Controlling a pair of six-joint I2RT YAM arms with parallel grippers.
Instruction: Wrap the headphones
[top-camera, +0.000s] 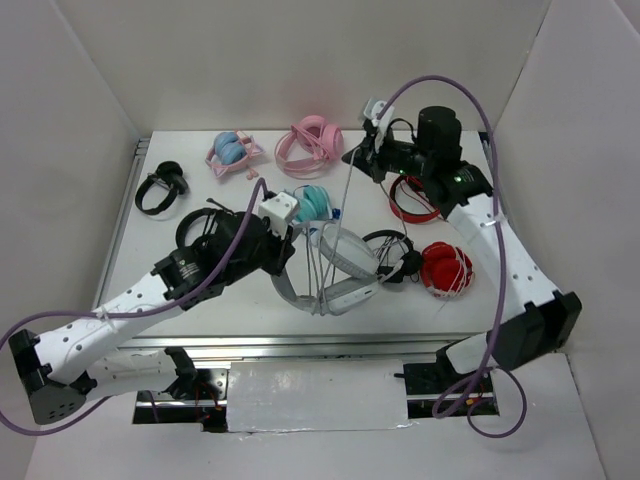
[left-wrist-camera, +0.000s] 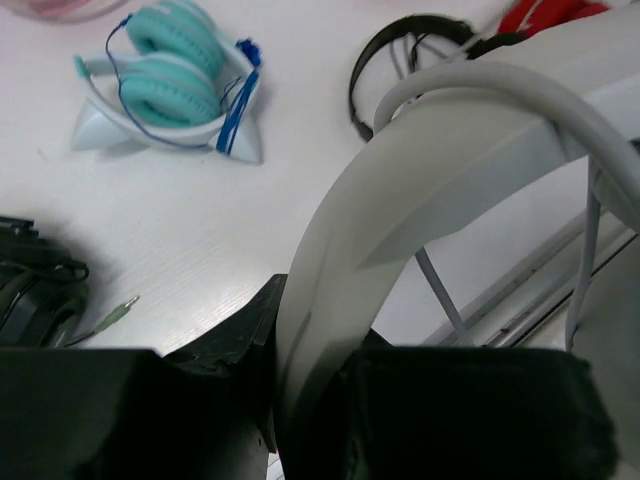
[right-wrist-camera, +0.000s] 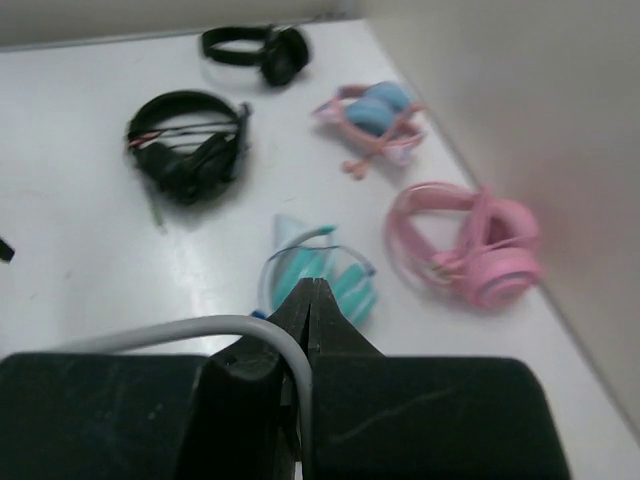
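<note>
— Where are the headphones (top-camera: 345, 268)?
— Held up over the middle of the worktop (top-camera: 400, 302). The left pincer (top-camera: 283, 255) is closed on their band. The right pincer (right-wrist-camera: 309, 292), high over the far side, pinches their cable (right-wrist-camera: 190, 323).
— What is around them?
— A teal pair (top-camera: 312, 200) just behind, a small black pair (top-camera: 392, 252) just beside one cup, a red pair (top-camera: 445, 268) near.

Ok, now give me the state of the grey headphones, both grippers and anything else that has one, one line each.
headphones: band clamped in the left gripper, cable not yet fully wound.
cable: pinched and drawn up by the right gripper.
left gripper: shut on the band.
right gripper: shut on the cable.
teal headphones: lying loose, blue cable wound round.
red headphones: lying loose, white cable wound round.
</note>
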